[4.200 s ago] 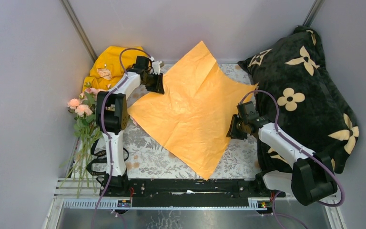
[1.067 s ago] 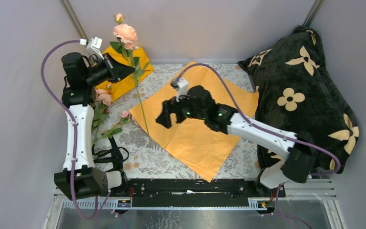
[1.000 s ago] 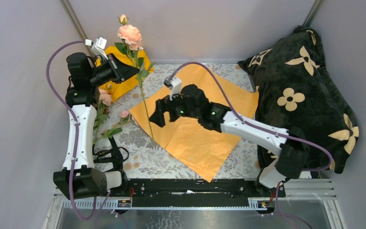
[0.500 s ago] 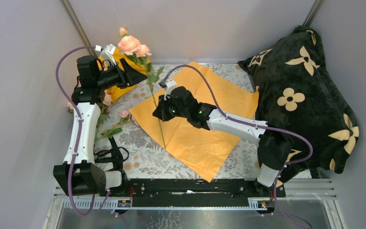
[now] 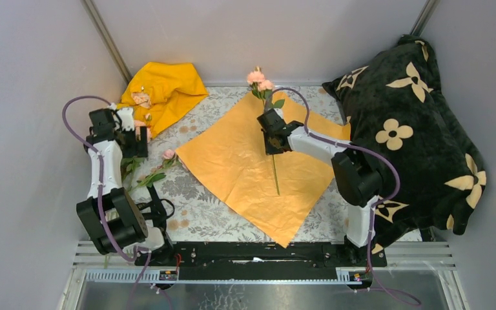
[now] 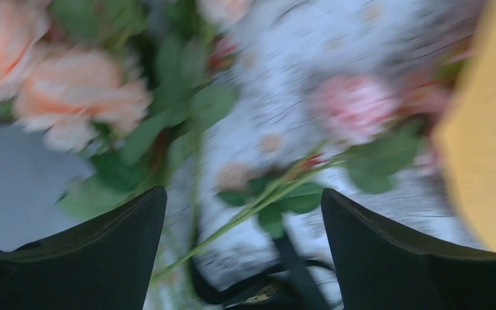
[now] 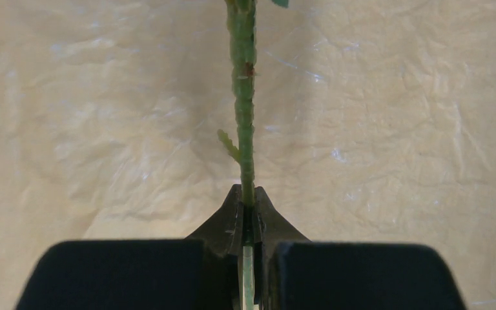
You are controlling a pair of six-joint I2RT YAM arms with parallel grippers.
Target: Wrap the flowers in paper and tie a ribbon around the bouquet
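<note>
The right gripper [image 7: 248,216] pinches one rose stem [image 7: 244,97], which runs near-to-far along the diagonal of the orange paper [image 5: 232,155] beneath. The left gripper [image 6: 242,194], spread and empty, hovers over the other roses [image 6: 81,106]

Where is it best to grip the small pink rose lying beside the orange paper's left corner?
Probably the thin green stem, below the leaves, from above with jaws across it: the rose lies flat, and its soft bloom might crush.
</note>
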